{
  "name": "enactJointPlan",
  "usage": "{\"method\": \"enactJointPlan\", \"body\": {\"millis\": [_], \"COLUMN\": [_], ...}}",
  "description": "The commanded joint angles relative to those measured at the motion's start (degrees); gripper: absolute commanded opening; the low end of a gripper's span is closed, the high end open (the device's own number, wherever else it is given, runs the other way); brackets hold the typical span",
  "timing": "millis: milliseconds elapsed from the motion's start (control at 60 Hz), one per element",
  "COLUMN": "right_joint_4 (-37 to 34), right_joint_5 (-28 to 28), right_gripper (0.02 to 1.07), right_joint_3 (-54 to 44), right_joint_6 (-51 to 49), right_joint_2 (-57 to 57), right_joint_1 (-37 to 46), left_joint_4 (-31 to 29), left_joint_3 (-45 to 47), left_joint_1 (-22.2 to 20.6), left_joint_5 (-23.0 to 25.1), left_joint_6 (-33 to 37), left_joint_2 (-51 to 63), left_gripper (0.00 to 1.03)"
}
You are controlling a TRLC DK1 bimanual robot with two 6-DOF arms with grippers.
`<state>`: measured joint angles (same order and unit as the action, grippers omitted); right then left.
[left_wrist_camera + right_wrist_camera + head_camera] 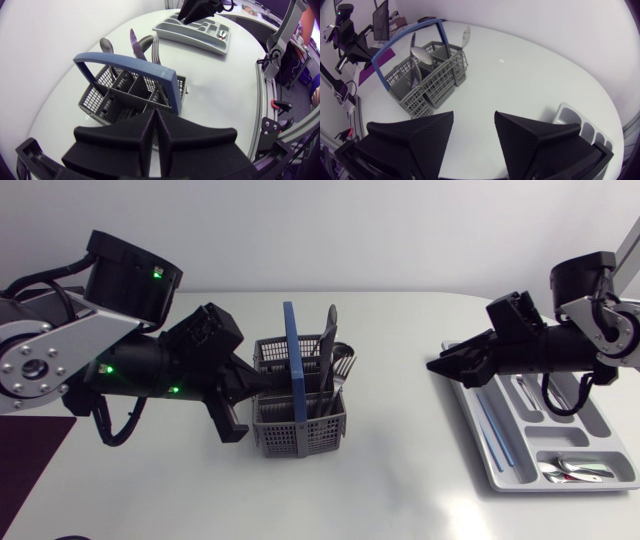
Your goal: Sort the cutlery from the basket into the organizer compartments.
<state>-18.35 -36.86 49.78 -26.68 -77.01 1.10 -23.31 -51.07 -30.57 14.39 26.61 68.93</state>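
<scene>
- Left arm (110, 365): comes in from the side and stretches low across the table (400, 470), its last link pointing at the basket (100, 102).
- Left claw (153, 117): fingers pressed together, only a thin seam between them. The tips lie at the basket's near wall; they do not nip the mesh.
- Basket relative to the left claw: directly ahead and slightly below it, standing upright. Its blue handle (127, 65) arches across just beyond the fingertips.
- Cutlery in the basket: a spoon (106, 46), a dark utensil (135, 42) and a fork (155, 50) stand in the compartments on the far side of the handle from the left claw.
- Right arm (570, 350): reaches in low from the opposite side, with its forearm lying over the organizer (192, 37).
- Right claw (474, 114): fingers spread wide, nothing between them. It hangs over the organizer's end nearest the basket.
- Organizer relative to the right claw: beneath and behind it, with one corner showing just beside one finger. Spoons (580, 468) lie in the compartment farthest from the claw.
- Basket relative to the right claw: ahead and well apart.
- Open room: bare table lies between the right claw and the basket. The organizer sits near the table's rounded edge.
</scene>
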Motion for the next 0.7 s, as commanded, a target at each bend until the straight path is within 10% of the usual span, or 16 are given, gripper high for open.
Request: {"method": "enactJointPlan", "body": {"millis": [0, 683], "right_joint_4": [1.5, 9.9], "right_joint_5": [-0.8, -5.9], "right_gripper": [0.65, 0.65], "right_joint_3": [-1.5, 5.2], "right_joint_6": [2.1, 3.1], "right_joint_2": [0.2, -13.6], "right_joint_1": [-3.7, -15.4], "left_joint_4": [0.2, 5.3], "left_joint_3": [-0.2, 3.8], "left_joint_1": [-0.3, 0.7], "left_joint_5": [-0.3, -0.3], "left_joint_6": [-1.2, -0.9], "left_joint_2": [-0.9, -0.8], "left_gripper": [0.06, 0.06]}}
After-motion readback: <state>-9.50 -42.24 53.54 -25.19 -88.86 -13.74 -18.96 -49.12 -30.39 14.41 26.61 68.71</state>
